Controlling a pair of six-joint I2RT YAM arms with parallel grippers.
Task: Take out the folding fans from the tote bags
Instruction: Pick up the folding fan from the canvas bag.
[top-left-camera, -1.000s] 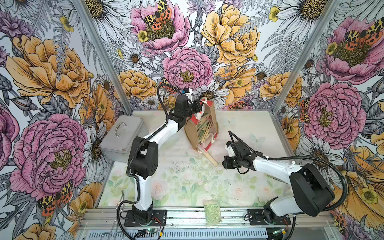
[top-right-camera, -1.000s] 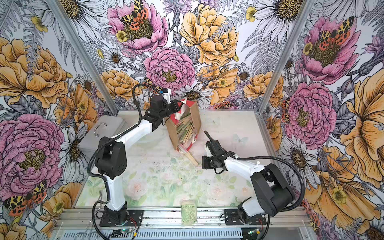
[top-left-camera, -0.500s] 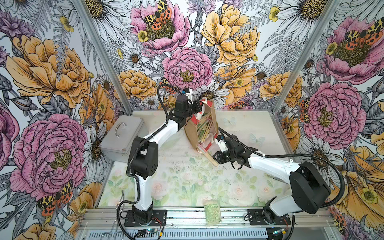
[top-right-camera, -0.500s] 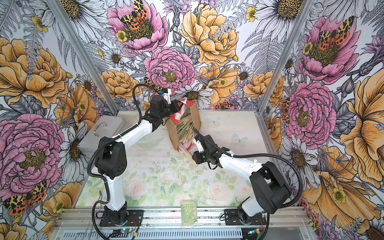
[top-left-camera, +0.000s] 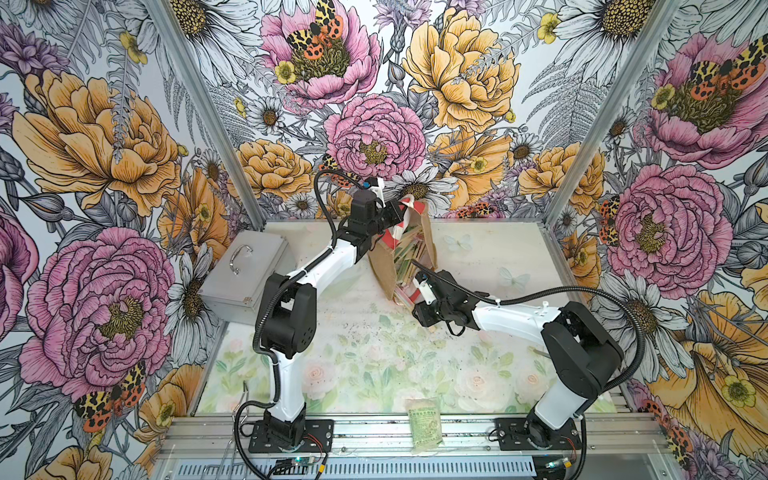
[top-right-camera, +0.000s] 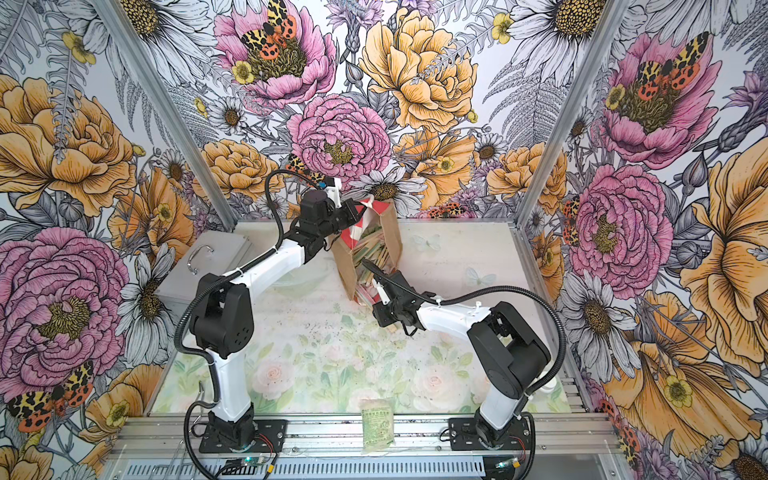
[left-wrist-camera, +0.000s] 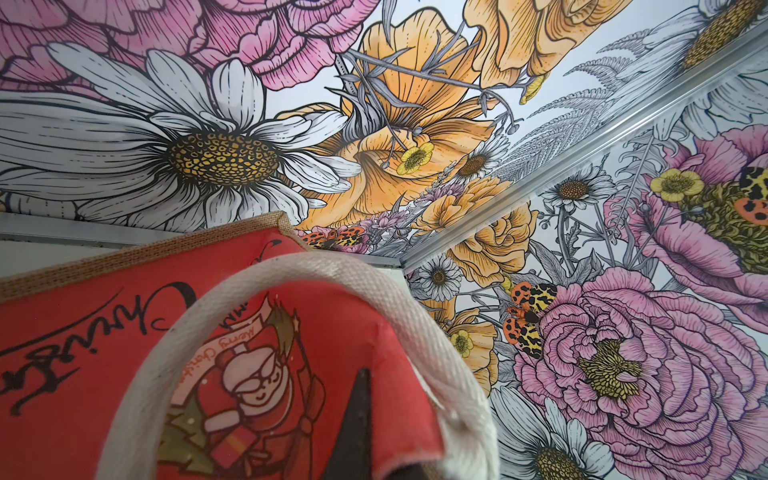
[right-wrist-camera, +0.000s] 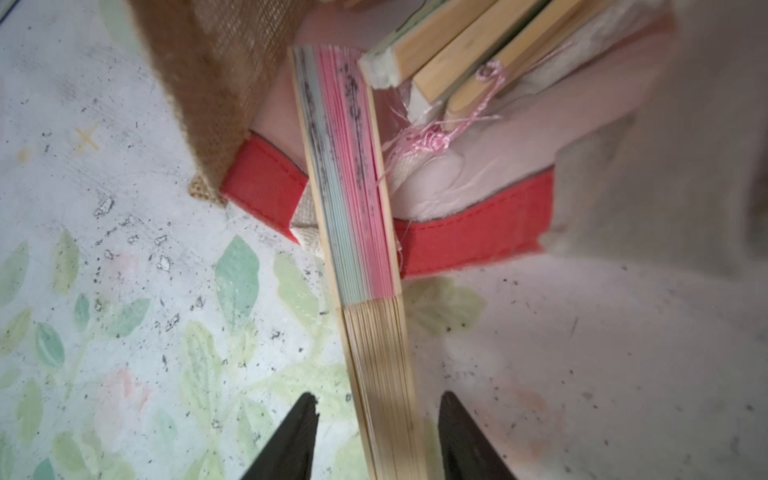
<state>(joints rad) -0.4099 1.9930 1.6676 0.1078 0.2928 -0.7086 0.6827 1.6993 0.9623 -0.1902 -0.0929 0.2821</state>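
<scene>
Nearest, a green printed packet (top-left-camera: 424, 422) lies at the front edge. Further in, our right gripper (right-wrist-camera: 378, 397) stands parted astride a closed pink-and-green wooden-ribbed folding fan (right-wrist-camera: 353, 208) poking from the tipped tan burlap tote bag (top-left-camera: 382, 274) onto the floral table (top-left-camera: 374, 365). Beyond, our left gripper (top-left-camera: 395, 212) is pinched shut on the bag's far end.
</scene>
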